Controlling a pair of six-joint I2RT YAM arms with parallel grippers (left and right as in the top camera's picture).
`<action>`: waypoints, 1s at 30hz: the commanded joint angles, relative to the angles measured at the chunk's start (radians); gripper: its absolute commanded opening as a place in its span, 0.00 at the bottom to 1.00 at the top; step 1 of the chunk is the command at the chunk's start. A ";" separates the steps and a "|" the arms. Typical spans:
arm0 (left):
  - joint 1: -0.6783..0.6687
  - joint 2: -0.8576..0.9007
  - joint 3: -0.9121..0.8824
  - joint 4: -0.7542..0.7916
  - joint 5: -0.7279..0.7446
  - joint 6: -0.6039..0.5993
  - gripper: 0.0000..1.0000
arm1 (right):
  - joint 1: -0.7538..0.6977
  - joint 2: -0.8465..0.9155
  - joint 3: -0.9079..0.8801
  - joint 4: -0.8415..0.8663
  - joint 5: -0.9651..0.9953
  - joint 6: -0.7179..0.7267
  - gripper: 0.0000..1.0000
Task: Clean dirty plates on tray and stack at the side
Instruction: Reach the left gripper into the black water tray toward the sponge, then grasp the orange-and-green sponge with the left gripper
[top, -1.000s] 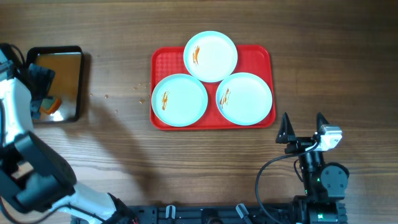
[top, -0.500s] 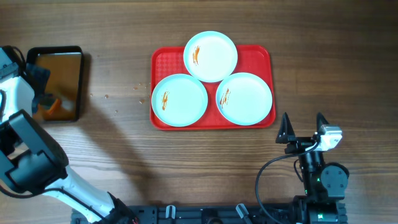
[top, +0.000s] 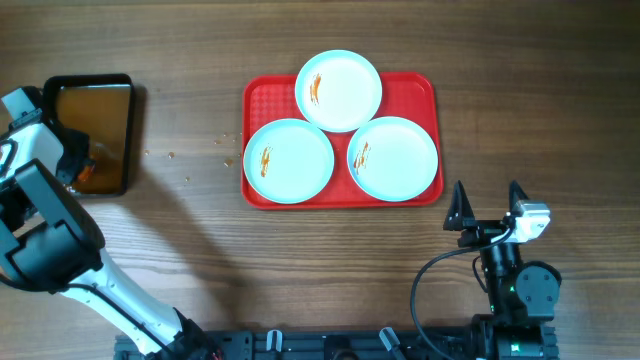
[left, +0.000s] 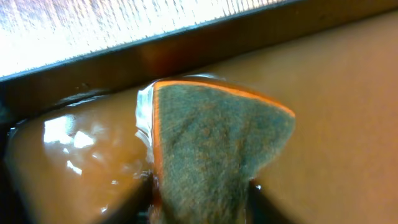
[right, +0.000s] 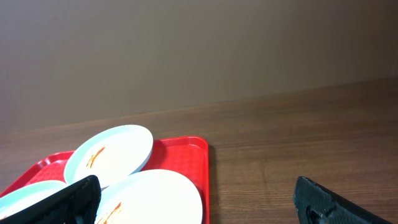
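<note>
Rough, fibrous sponge (left: 217, 155); red plastic tray (top: 415, 92) – glossy plates (top: 350, 95); matt wood table (top: 550, 100).

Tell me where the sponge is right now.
The sponge sits in brown liquid inside the black tub at the table's far left, gripped by the left pincer, well left of the red tray.

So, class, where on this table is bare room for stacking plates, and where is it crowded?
Free: table wood right of the red tray; wood between tray and black tub, bar crumbs. Crowded: three plates fill the tray; right gripper sits below its right corner.
</note>
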 joint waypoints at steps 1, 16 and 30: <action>0.002 0.036 0.005 -0.017 0.013 0.002 0.04 | -0.004 -0.005 -0.001 0.003 0.010 -0.013 1.00; 0.034 0.036 0.005 0.082 -0.041 0.002 0.65 | -0.004 -0.005 -0.001 0.003 0.010 -0.013 1.00; 0.054 0.036 0.005 -0.006 0.251 0.053 0.92 | -0.004 -0.005 -0.001 0.003 0.010 -0.014 1.00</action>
